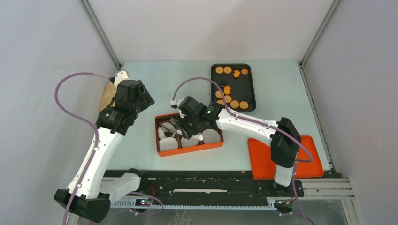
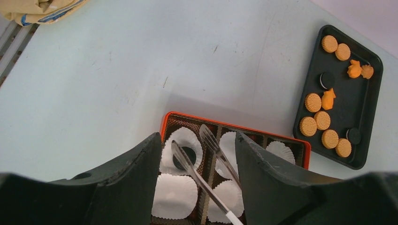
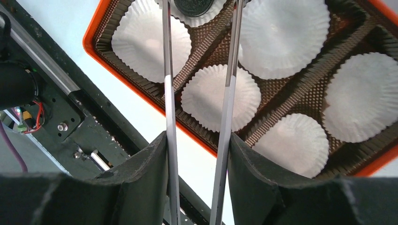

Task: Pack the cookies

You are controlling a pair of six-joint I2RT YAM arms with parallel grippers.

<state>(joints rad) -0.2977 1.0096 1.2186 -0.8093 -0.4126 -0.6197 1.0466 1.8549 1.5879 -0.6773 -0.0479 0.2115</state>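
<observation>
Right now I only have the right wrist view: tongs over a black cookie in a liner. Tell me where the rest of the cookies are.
Observer: They lie on a black tray on the table, beyond the orange box and to its right.
Operator: Count the black ones on it.
Observer: Two black cookies lie there among the orange cookies.
Operator: Report the left arm before I swing over.
Observer: The left jaws stand open and empty over the table, left of the box and apart from your tongs.
</observation>
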